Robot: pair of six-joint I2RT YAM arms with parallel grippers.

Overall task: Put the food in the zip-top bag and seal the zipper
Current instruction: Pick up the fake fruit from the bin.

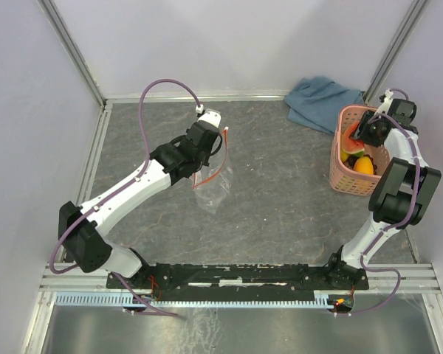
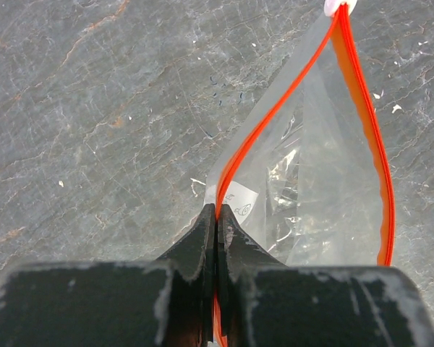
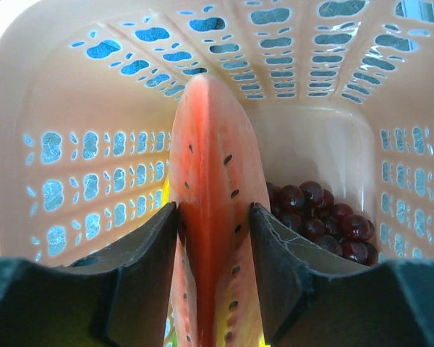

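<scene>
My left gripper is shut on the red-orange zipper of the clear zip-top bag and holds its mouth open above the table; in the top view the bag hangs below that gripper. My right gripper is inside the pink basket, open around the red watermelon wedge. Dark purple grapes lie in the basket beside it. An orange fruit shows in the basket from above. The yellow fruit is mostly hidden.
A blue-grey cloth lies at the back right, behind the basket. Metal frame rails run along the table's left and back edges. The basket walls close in around my right gripper.
</scene>
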